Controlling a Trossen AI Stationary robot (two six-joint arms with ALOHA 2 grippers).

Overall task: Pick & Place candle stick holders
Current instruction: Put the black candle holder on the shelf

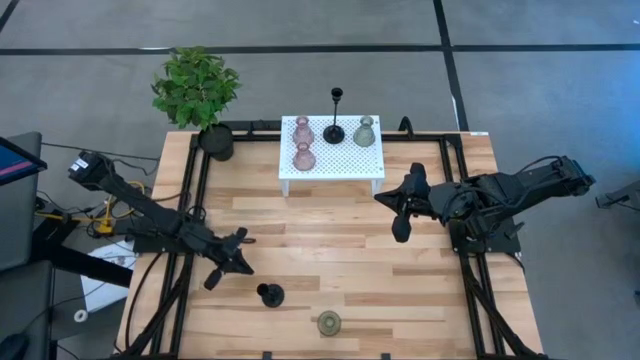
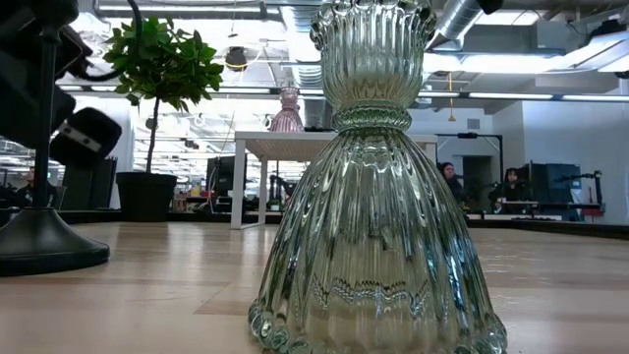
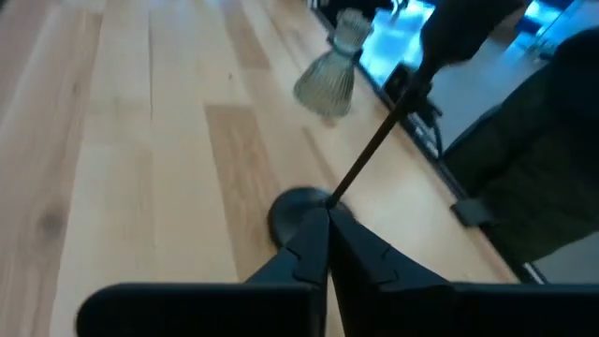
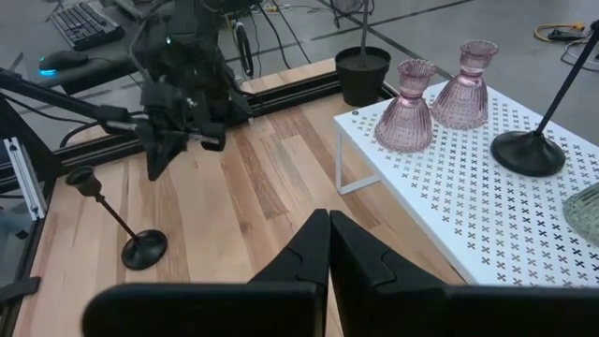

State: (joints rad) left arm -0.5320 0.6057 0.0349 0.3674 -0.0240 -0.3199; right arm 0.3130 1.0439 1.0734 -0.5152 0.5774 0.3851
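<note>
On the white perforated stand [image 1: 345,165] at the far middle stand two pink holders [image 1: 303,143], one black holder [image 1: 335,130] and one olive-green holder [image 1: 364,131], each on its base. A second black holder [image 1: 270,294] and a second olive-green holder [image 1: 329,322] stand on the table near its near edge. My left gripper [image 1: 245,265] is shut and empty, just left of the near black holder [image 3: 301,208]. My right gripper [image 1: 381,200] is shut and empty, above the table right of the stand's near right corner.
A potted plant in a black pot [image 1: 215,140] stands at the table's far left corner, beside the stand. Black rails [image 1: 470,290] run along the table's sides. Bare wood [image 1: 330,235] lies between the stand and the two near holders. People sit in the room beyond [image 2: 452,182].
</note>
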